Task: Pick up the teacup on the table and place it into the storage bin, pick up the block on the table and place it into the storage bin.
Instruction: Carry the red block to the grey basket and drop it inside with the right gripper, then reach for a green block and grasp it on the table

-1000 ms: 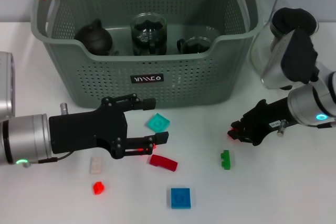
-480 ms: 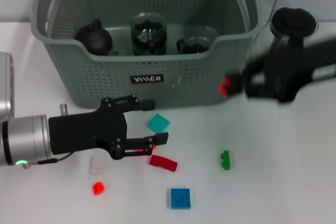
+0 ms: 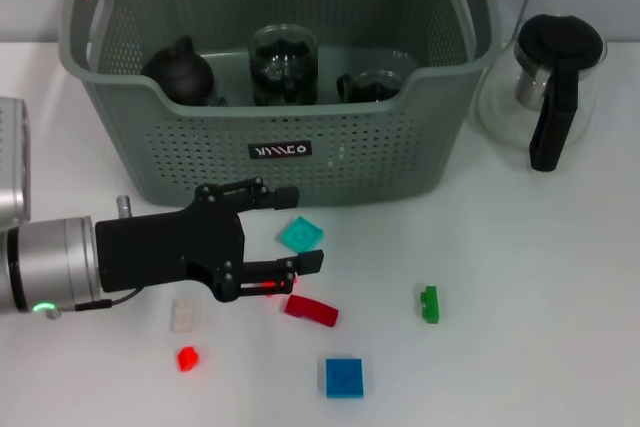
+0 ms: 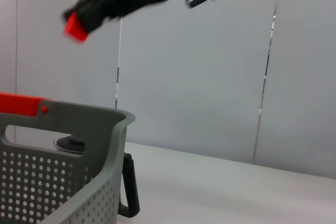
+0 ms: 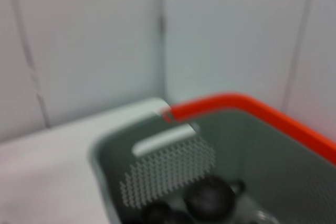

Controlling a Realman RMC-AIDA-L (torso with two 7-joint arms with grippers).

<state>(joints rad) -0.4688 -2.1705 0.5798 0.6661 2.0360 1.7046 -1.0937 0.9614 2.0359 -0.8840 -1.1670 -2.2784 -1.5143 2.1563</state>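
Two grippers were mine: my right gripper [image 4: 79, 22] hung high over the far right corner of the storage bin [image 3: 290, 152], pinching a small red block [image 4: 75, 27]; my left gripper [image 3: 290, 229] hovered wide open near the bin's front, just beside a teal block [image 3: 300, 235].

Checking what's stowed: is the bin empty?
No. The bin holds a dark teapot, a glass pot and a glass cup.
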